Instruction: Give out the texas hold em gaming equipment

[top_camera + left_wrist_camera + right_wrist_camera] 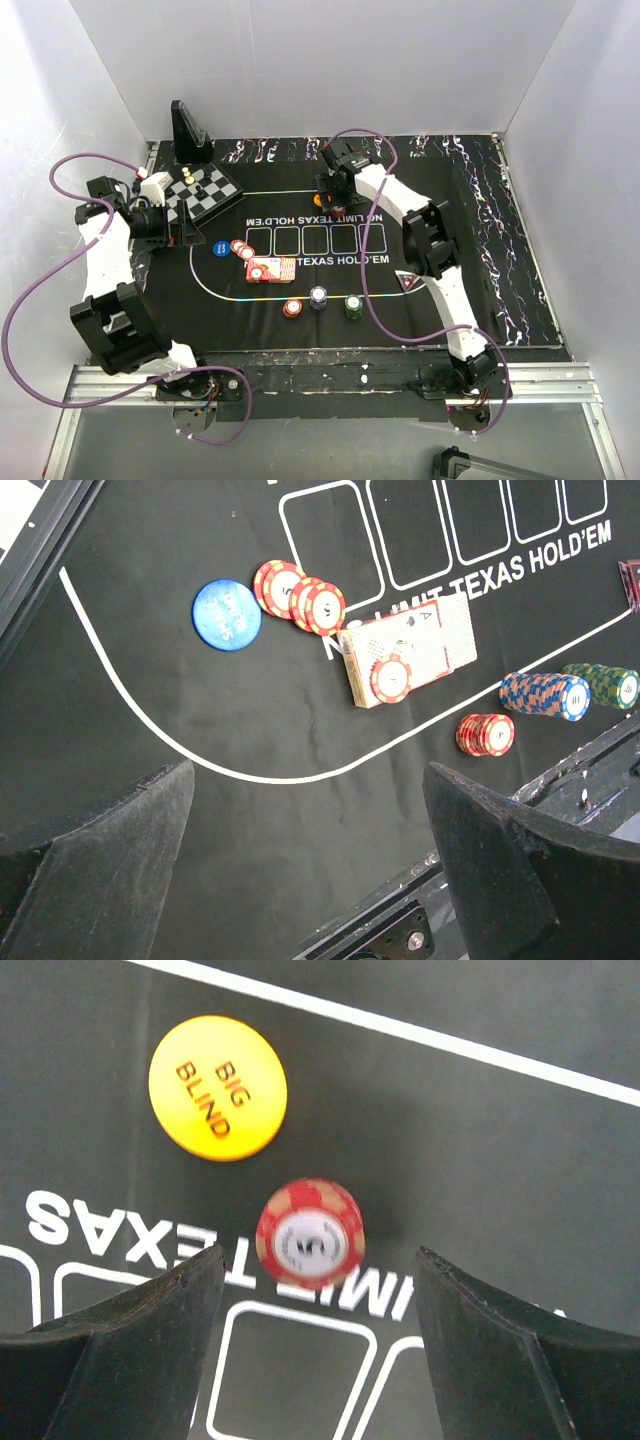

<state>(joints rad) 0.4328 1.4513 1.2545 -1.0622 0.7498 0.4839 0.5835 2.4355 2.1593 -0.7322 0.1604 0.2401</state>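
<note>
Overhead, a black Texas Hold'em mat is seen spread on the tabletop. Near its front edge a red stack, a grey-blue stack and a green stack are lined up, apparently kept as the supply to be dealt out. Behind them the playing cards are laid beside loose red chips and a blue disc. A dark triangular marker is set to the right. The left tool is held at the mat's left edge, beside a small chessboard, seemingly to stay out of the way. The right tool is reached over the far side of the mat.

From the left wrist, the left tool is shown spread wide with nothing held, and only bare felt lies beneath it. A stray red chip is seen resting on the cards.

From the right wrist, the right tool is shown spread wide above a single red chip, which sits in the gap without touching either side. The chip is blurred, so whether it lies flat cannot be told. It is placed just beside the orange "BIG BLIND" button, probably as that seat's stake.
</note>
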